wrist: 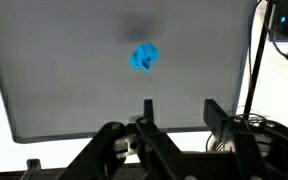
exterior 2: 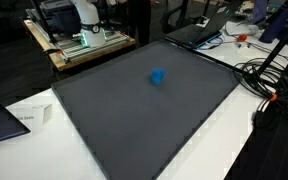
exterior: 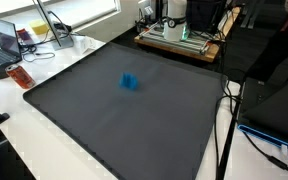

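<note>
Clearly apart and empty, the claw (wrist: 182, 108) hangs above a blue lump (wrist: 144, 57) too blurred to identify.

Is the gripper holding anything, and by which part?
Nothing is held: the gripper is empty, and the blue object is apart in the air above the dark mat.

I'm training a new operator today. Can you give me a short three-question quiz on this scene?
1. True or false: the fingers grip the blue object.
2. What colour is the mat beneath the blue object?
3. Multiple choice: the blue object is A) on the mat, B) in the air above the mat, C) between the fingers.
Key: 1 false, the fingers stand apart and clear of it; 2 dark grey; 3 B.
</note>
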You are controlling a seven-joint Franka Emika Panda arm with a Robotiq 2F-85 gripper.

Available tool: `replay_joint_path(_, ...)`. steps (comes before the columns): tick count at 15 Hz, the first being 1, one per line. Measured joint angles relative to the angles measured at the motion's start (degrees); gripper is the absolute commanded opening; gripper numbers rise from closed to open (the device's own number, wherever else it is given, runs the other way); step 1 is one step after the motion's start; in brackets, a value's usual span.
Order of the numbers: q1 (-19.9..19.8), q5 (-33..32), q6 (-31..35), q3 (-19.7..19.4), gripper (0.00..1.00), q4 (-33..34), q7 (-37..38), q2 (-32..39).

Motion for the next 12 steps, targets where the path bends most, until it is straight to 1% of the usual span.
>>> replay_joint_path(1,0.0,-0.17,-0.17,-0.01,0.95,0.26,0.18,0.03)
replay_joint_path(2,0.0,-0.31,-0.19,0.0,0.99,0.35,0.32,0.04)
replay_joint_path(3,0.01,-0.45,-0.19,0.0,1.0,0.36,0.48,0.05)
replay_joint_path(7,0.39,-2.67,1.79,0.28,1.0,0.08,3.27,0.47)
replay_joint_path(12,2.11,-7.05,3.99,1.48,1.0,-1.78,7.41,3.12)
